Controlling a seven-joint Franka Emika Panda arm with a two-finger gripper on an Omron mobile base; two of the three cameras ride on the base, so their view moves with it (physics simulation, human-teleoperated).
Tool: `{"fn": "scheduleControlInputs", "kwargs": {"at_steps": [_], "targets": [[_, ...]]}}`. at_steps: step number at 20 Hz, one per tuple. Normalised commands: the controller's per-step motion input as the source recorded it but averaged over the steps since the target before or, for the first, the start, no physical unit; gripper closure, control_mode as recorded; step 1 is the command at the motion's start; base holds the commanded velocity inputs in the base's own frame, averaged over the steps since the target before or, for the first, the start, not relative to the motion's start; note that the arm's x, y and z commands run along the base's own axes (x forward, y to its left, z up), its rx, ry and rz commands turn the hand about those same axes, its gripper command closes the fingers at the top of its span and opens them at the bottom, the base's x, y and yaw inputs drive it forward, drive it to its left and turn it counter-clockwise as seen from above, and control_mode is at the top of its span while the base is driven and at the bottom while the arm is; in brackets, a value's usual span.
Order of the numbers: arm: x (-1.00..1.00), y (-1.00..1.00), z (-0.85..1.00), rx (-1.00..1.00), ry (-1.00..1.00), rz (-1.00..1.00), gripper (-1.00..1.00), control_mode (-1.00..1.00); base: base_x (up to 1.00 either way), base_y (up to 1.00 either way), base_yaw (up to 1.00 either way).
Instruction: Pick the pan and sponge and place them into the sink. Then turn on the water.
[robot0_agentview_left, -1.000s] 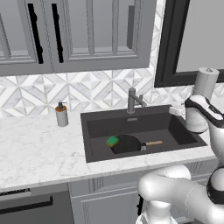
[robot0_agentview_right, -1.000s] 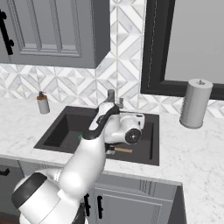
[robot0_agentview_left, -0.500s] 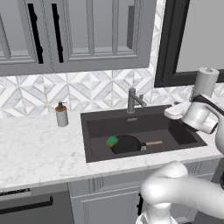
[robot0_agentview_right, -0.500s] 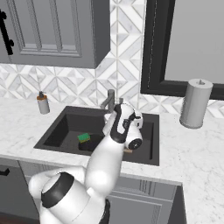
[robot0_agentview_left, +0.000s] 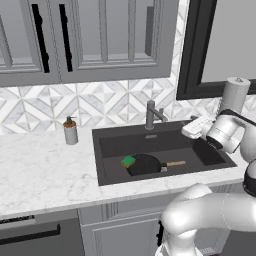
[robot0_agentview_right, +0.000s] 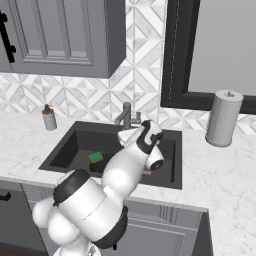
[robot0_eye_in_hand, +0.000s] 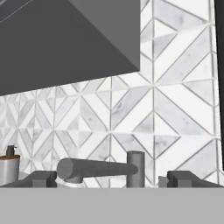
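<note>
White arm bent over the sink, gripper wide, level with the faucet.

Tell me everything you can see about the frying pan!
The pan is round and black, with a light wooden stick handle pointing toward the right end of the basin. It lies flat on the bottom of the dark sink, near the front wall. A small green and yellow sponge sits against its left rim. No water runs on it, and the gripper is up near the faucet, not touching it.
</note>
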Motion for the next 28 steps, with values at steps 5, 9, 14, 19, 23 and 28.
{"fn": "scheduleControlInputs", "kwargs": {"at_steps": [5,9,14,19,23,28], "targets": [[0.36,0.00,0.00,0.00,0.00,0.03,-1.00,-1.00,0.00,0.00,0.00],[0.28,0.09,-0.01,0.00,0.01,0.00,-1.00,-1.00,0.00,0.00,0.00],[0.27,0.14,-0.06,-0.02,0.00,0.00,-1.00,-1.00,0.00,0.00,0.00],[0.39,0.00,-0.03,0.00,0.01,0.01,-1.00,-1.00,0.00,0.00,0.00],[0.37,0.03,-0.12,0.00,0.03,0.03,-1.00,-1.00,0.00,0.00,0.00],[0.34,0.00,-0.15,0.00,0.07,0.04,-1.00,-1.00,0.00,0.00,0.00]]}}
